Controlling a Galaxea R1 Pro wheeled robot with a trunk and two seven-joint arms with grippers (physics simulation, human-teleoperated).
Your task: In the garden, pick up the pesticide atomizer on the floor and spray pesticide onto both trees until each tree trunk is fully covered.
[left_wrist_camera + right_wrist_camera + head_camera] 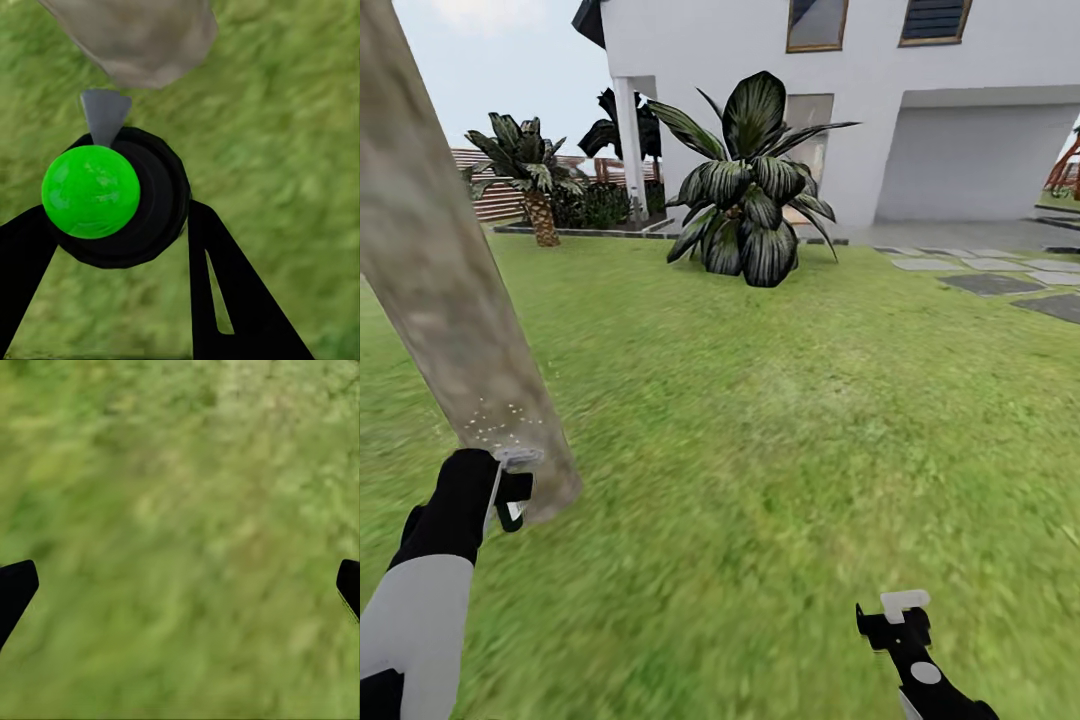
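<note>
Head view shows the left hand (510, 490) low beside the thick mottled grey-brown tree trunk (450, 280), where pale specks dot the bark. Its black fingers (232, 292) are clamped on the black pesticide atomizer with a bright green round cap (91, 192), grey nozzle aimed at the trunk base. Over the green lawn (780, 430), the right hand (900, 620) is spread wide, holding nothing.

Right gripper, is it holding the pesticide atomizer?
No, the right gripper is open over bare grass; the atomizer sits in the left gripper.
</note>
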